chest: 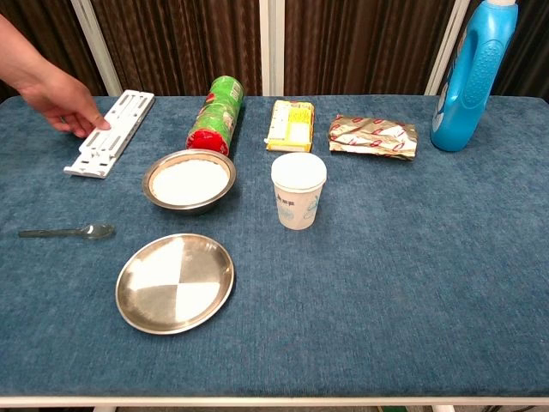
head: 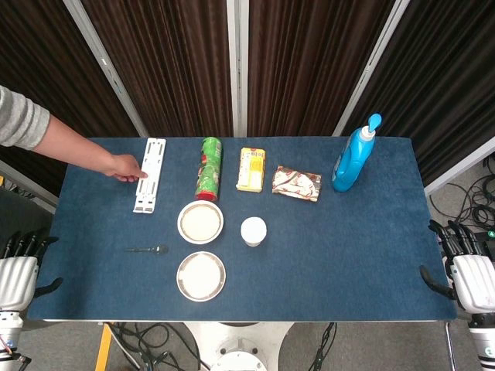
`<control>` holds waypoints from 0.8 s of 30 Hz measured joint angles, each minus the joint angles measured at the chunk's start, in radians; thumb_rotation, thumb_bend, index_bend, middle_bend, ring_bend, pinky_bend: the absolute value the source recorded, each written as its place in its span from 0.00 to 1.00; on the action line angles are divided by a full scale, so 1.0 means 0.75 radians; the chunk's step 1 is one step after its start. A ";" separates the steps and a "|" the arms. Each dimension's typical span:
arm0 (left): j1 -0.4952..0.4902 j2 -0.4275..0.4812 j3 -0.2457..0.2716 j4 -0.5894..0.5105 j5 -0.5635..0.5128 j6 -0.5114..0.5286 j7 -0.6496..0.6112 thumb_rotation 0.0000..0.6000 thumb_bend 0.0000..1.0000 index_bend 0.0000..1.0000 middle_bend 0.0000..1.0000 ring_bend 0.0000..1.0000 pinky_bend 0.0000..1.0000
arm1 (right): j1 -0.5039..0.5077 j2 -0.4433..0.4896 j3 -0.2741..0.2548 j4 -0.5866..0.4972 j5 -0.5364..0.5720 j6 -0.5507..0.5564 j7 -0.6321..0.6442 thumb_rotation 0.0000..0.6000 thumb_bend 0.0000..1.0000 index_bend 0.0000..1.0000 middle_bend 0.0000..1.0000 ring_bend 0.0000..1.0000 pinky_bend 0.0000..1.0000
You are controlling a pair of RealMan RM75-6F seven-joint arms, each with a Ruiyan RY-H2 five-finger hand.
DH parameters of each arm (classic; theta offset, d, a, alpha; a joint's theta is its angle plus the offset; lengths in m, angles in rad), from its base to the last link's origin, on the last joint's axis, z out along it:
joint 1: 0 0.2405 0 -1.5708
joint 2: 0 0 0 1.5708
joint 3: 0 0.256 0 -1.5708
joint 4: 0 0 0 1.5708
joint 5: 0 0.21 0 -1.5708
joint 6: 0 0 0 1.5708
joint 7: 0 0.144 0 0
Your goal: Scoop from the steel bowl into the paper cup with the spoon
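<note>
A steel bowl [head: 200, 222] [chest: 189, 179] filled with white powder stands left of centre on the blue table. The paper cup [head: 254, 230] [chest: 298, 190] is upright just to its right. The spoon [head: 147, 250] [chest: 67, 231] lies flat to the left, bowl end pointing right. My left hand [head: 17, 272] hangs off the table's left edge, open and holding nothing. My right hand [head: 468, 272] hangs off the right edge, also open. Neither hand shows in the chest view.
A flat steel plate [head: 201, 275] [chest: 175, 281] lies near the front edge. At the back are a white plastic rack [head: 150, 175] touched by a person's hand [head: 124, 166], a green can [head: 209, 168], a yellow box [head: 250, 169], a foil packet [head: 296, 183] and a blue bottle [head: 355, 158].
</note>
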State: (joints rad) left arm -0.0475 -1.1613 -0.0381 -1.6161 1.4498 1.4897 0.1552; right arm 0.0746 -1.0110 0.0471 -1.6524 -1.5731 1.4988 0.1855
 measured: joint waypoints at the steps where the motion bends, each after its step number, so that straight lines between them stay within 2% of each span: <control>1: 0.000 -0.001 0.000 0.000 -0.001 0.000 0.000 1.00 0.08 0.31 0.23 0.15 0.09 | 0.001 -0.001 0.000 0.000 0.001 -0.002 0.000 1.00 0.26 0.00 0.17 0.00 0.00; 12: -0.017 -0.013 -0.017 0.004 -0.004 -0.004 0.009 1.00 0.08 0.31 0.23 0.15 0.09 | 0.002 0.001 0.002 0.004 0.003 0.003 0.003 1.00 0.26 0.00 0.17 0.00 0.00; 18: -0.087 -0.020 -0.051 0.019 0.000 -0.071 -0.014 1.00 0.08 0.32 0.23 0.15 0.10 | 0.019 0.009 0.013 0.005 0.000 -0.007 0.001 1.00 0.26 0.00 0.17 0.00 0.00; 21: -0.142 -0.024 -0.072 0.030 -0.010 -0.154 -0.060 1.00 0.08 0.36 0.29 0.21 0.21 | 0.031 0.009 0.018 0.007 -0.002 -0.017 0.000 1.00 0.26 0.00 0.17 0.00 0.00; 24: -0.218 -0.040 -0.102 0.053 -0.032 -0.260 -0.122 1.00 0.08 0.42 0.44 0.36 0.48 | 0.040 0.010 0.022 0.008 0.001 -0.029 0.000 1.00 0.26 0.00 0.17 0.00 0.00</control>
State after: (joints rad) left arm -0.2107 -1.1915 -0.1148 -1.5761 1.4259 1.2944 0.0634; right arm 0.1048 -1.0032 0.0633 -1.6463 -1.5722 1.4773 0.1855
